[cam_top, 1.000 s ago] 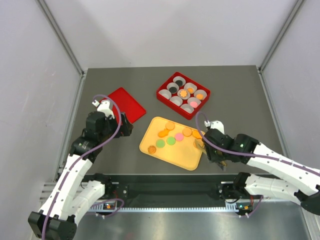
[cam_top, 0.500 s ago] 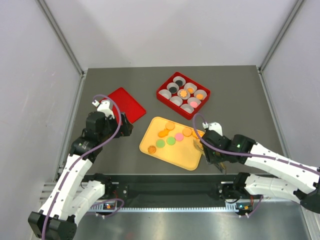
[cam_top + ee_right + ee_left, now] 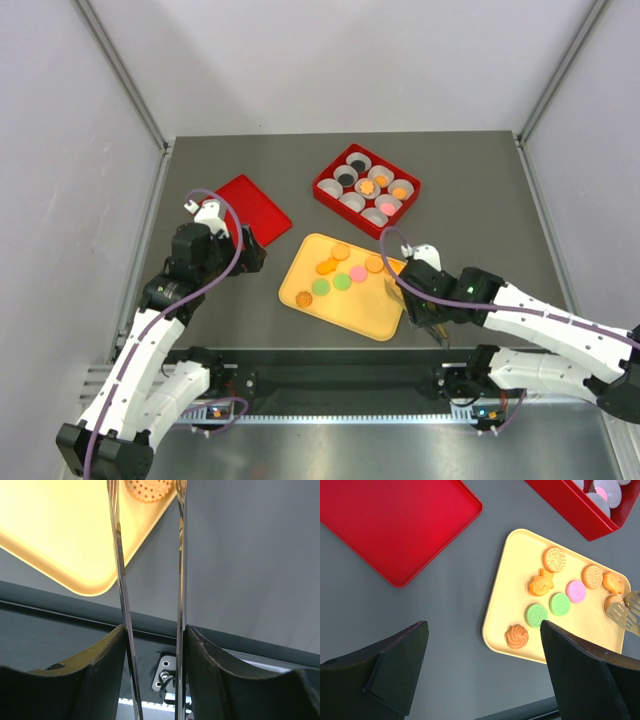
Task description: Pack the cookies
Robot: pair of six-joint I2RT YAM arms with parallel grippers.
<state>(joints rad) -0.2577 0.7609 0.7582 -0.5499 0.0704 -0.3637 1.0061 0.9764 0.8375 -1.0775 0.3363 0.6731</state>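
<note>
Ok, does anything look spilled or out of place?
Nothing spilled. The loose cookies all lie on the yellow tray, which sits skewed to the table edge; the red lid lies flat, apart from the red box.

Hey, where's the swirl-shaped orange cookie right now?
In the top view, the swirl cookie lies alone at the near-left corner of the yellow tray, closest to a green cookie.

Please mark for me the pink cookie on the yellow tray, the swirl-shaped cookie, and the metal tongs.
pink cookie (image 3: 576, 591): left wrist view, centre of its top face.
swirl-shaped cookie (image 3: 516, 636): left wrist view, middle of the swirl.
metal tongs (image 3: 619, 613): left wrist view, the lower flat tip.
</note>
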